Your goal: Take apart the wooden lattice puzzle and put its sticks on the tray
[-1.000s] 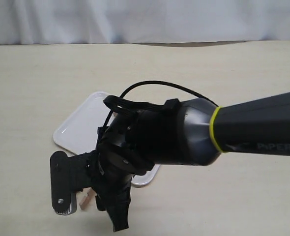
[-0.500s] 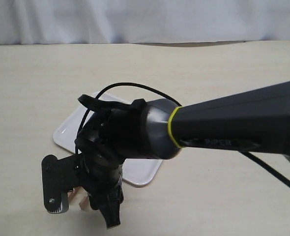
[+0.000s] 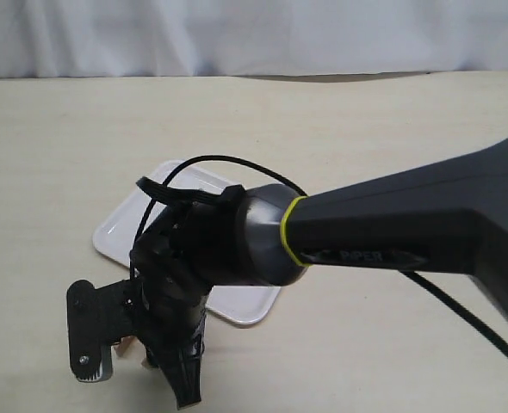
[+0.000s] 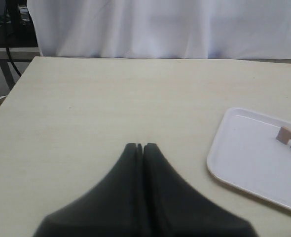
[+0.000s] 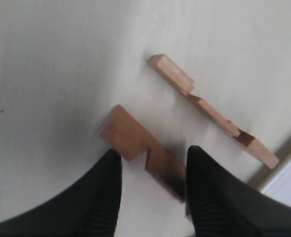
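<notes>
The right arm (image 3: 392, 232) reaches across to the lower left of the exterior frame. There the right fingers (image 5: 108, 182) hang low over the desk (image 3: 366, 129), just below the white tray (image 3: 129, 224), which sits left of centre.

The right wrist camera shows these fingers apart, straddling one notched stick (image 5: 135, 143) that lies flat on the desk, slanting across the gap. Whether either finger touches the wood cannot be told. A second stick (image 5: 209, 111) lies near it, also flat on the desk, roughly parallel and apart from the first, with one end close to the tray's rim.

In the left wrist view, the left fingers (image 4: 143, 153) are pressed together with nothing between them, above bare desk and well apart from the tray. A third stick (image 4: 289, 138) rests inside the tray, partly cut off by the frame edge.
</notes>
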